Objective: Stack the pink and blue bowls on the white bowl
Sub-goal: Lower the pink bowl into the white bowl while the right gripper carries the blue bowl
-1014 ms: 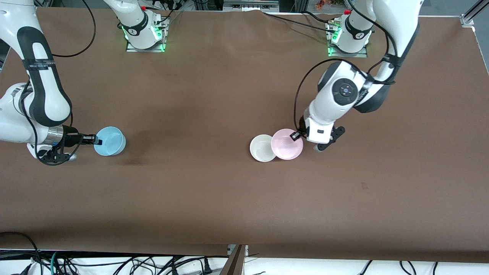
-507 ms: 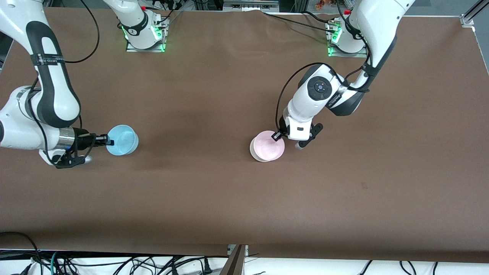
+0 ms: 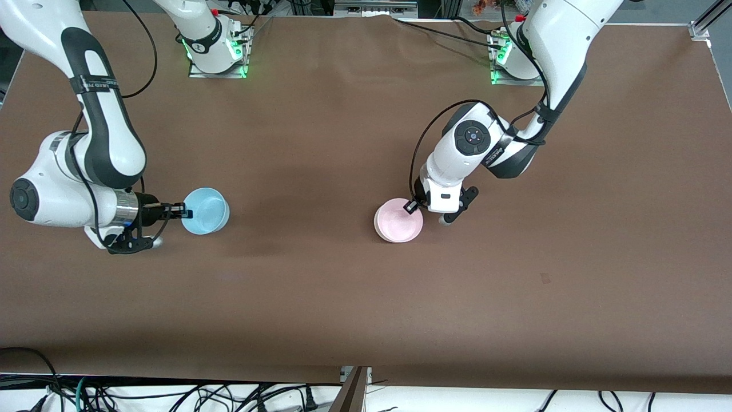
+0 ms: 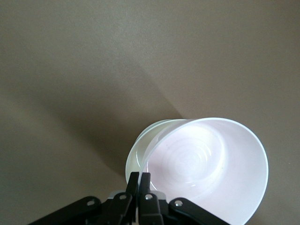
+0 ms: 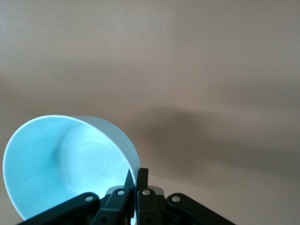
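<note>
Now carried over the white bowl (image 3: 378,226) mid-table — pink bowl (image 3: 398,226), rim pinched by left gripper (image 3: 411,206). Closer in from the right arm's table edge — blue bowl (image 3: 206,210), clamped by right gripper (image 3: 184,213).

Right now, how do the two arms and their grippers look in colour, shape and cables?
Both arms are glossy white with rounded links and black joint sections. A thin black cable loops along each arm. The bases show green lights. A black band with small white letters wraps the right arm. The left gripper and the right gripper are black, with two thin flat fingers and black side brackets.
</note>
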Available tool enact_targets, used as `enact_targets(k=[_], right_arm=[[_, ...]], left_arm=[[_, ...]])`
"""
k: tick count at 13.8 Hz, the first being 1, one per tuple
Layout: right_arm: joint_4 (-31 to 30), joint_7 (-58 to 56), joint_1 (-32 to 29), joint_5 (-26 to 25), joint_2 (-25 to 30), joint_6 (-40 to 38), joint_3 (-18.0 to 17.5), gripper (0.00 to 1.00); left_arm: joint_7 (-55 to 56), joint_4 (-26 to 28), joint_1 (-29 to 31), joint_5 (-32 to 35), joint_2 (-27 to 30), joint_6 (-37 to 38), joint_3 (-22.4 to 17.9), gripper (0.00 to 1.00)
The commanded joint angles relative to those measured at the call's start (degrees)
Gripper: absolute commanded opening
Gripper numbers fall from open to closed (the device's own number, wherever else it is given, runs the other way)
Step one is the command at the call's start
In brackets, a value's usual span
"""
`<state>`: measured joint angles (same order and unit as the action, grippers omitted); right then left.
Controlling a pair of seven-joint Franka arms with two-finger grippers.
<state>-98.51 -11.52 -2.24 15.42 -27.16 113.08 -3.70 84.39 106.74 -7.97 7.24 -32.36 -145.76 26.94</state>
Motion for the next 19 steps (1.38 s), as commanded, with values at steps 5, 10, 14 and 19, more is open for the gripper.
enact_targets(k=[5,10,14,19], right_arm=[[1.4,9.0,4.9,0.8,0.3,-0.2,0.1,0.00],[1.6,13.6,7.5,1.0,0.1,1.5,0.1,0.00],[1.7,16.9,9.1,1.6,-0.1,2.7,0.1,0.00],[1.7,19.5,11.3,2.9,-0.3,4.0,0.1,0.00]], left_arm=[[2.9,-0.9,0.0,2.0,-2.0,-1.4,2.0,0.00],[2.8,-0.7,0.2,3.5,-2.7,-1.4,1.9,0.00],[2.5,-0.7,0.8,4.3,-3.1,-1.4,1.9,0.00],[2.2,-0.7,1.4,5.8,-4.5,-4.3,1.4,0.00]])
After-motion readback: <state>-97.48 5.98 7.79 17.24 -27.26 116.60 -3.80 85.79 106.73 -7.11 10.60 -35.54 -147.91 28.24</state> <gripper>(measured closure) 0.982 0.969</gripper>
